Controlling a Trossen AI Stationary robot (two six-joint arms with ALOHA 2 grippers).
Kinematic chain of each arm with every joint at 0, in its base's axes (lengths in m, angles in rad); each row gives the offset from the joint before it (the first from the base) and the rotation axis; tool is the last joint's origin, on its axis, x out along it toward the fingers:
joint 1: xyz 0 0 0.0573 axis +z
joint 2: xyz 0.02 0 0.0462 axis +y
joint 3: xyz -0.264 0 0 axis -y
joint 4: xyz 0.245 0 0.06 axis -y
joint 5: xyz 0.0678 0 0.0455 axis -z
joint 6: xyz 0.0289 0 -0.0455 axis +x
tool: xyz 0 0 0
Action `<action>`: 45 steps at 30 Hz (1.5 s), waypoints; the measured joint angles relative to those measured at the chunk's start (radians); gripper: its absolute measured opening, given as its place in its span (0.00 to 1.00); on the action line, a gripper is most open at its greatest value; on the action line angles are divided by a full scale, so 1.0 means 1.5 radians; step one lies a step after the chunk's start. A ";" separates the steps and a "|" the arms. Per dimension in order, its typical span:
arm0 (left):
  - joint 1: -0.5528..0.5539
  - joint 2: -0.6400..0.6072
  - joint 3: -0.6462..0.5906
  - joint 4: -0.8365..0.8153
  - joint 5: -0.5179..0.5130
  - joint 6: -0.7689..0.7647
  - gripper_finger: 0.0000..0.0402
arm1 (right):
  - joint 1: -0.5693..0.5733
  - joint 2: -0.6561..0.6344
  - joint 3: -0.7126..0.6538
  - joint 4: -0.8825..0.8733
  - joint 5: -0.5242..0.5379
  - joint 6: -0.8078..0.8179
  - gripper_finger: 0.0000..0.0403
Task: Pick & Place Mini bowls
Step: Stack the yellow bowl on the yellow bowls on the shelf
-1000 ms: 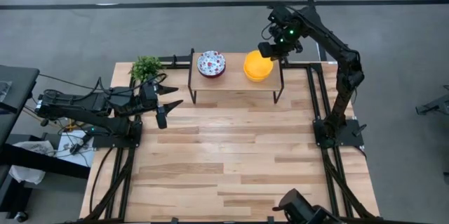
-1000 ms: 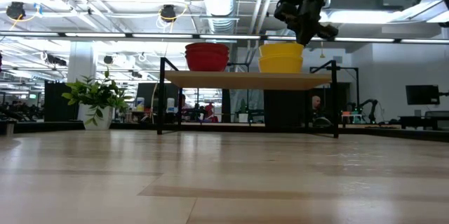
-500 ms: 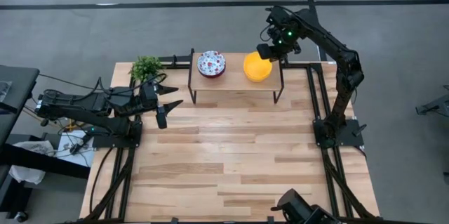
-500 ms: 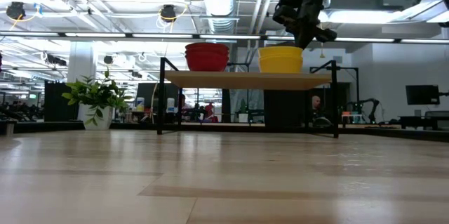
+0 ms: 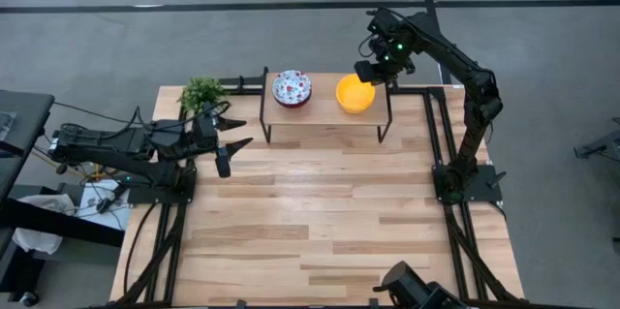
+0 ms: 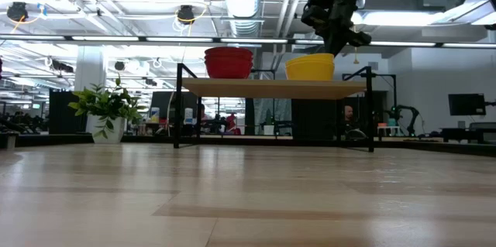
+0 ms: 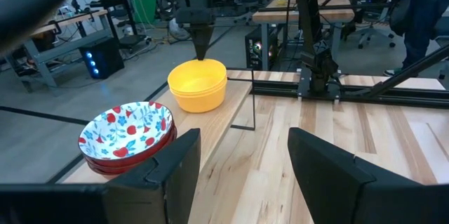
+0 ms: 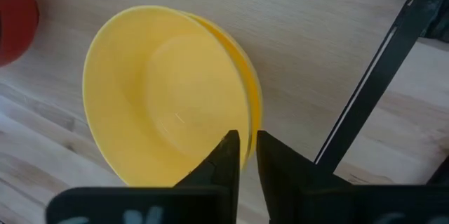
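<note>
A small wooden shelf (image 5: 325, 113) on a black frame stands at the table's far edge. On it rest a stack of floral bowls (image 5: 292, 87) and, to its right, a stack of yellow bowls (image 5: 355, 94). My right gripper (image 5: 367, 74) is at the right rim of the yellow stack, opening slightly to let go of the top yellow bowl (image 8: 165, 112). From table height the yellow stack (image 6: 310, 67) sits under that gripper (image 6: 339, 46). My left gripper (image 5: 232, 140) hangs open near the table's left edge; its wrist view shows both stacks ahead, floral (image 7: 126, 136) and yellow (image 7: 198, 83). My right gripper straddles the rim (image 8: 245, 127) of the top yellow bowl, on the side toward the table's right edge, one finger (image 8: 226, 155) inside the bowl and the other outside. It comes from above, pointing down. The bowl lies nested in the yellow stack, slightly tilted and offset from the bowls beneath.
A small green potted plant (image 5: 201, 93) stands at the table's far left corner, beside the shelf. The shelf's black frame post (image 8: 372, 76) runs close to my right gripper. Bare wooden tabletop (image 5: 320, 212) stretches in front of the shelf. A person stands in the room behind (image 7: 428, 13).
My right gripper has held still over the shelf and is starting to let go of the yellow bowl. The bowl, held higher and more tilted a second ago, has sunk into the yellow stack, which now stands lower under the gripper.
</note>
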 joint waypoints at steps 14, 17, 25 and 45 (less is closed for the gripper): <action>0.000 0.000 0.000 0.000 0.000 0.000 0.53 | -0.011 -0.029 0.000 -0.006 0.013 -0.018 0.16; 0.000 0.000 0.000 0.000 0.000 0.000 0.53 | -0.010 -0.046 0.000 -0.003 0.022 -0.017 0.16; 0.000 0.000 0.000 0.000 0.000 0.000 0.53 | 0.025 -0.025 -0.001 0.004 -0.003 -0.033 0.04; 0.000 0.000 0.000 0.000 0.000 -0.002 0.53 | 0.001 -0.001 -0.003 0.012 -0.005 -0.052 0.00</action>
